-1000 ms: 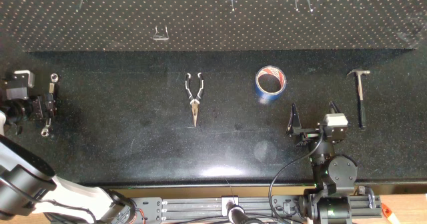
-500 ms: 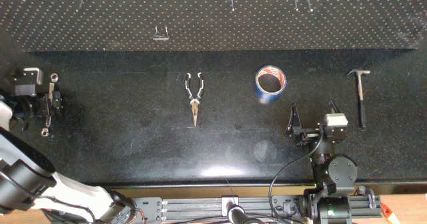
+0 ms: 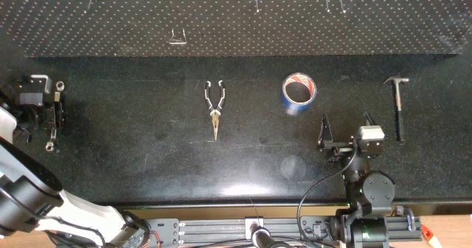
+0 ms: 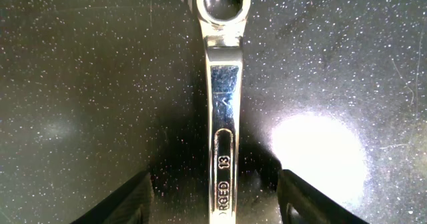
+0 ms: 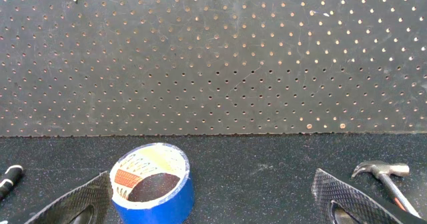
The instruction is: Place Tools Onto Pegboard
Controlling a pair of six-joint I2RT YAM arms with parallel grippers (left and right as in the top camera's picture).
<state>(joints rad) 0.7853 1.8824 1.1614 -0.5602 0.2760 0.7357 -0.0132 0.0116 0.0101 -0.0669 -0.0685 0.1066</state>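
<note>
Between the spread fingers of the left hand [image 4: 219,207], a silver ring wrench [image 4: 223,117] lies flat on the black speckled surface [image 4: 80,84]. This hand is released. Its two dark fingers [image 4: 133,201] stand on either side of the wrench's shank with a gap on each side, gripping nothing. The ring end of the wrench lies ahead of the fingertips, pointing away from the hand. In the top view, the left hand [image 3: 51,114] sits directly over the wrench [image 3: 51,139], and the tool's two ends show past it.

Well off to that hand's right, the right hand [image 3: 345,133] is also released, its fingers [image 5: 80,201] wide apart and holding nothing. Just ahead of it, nearer its left finger, a roll of blue tape [image 5: 152,181] rests on the surface with its hole facing up. Beyond the right finger lies a hammer [image 5: 383,174], its head on the side away from the hand and its handle running back alongside it.

Between the two hands and well apart from both, a pair of needle-nose pliers [image 3: 214,108] lies on the surface [image 3: 147,145], its handles away from the hands. Beyond everything, past the tape and the hammer, stands the dark pegboard [image 5: 213,64]. Several small metal hooks [image 3: 177,35] are fixed to it, and no tool hangs on them.
</note>
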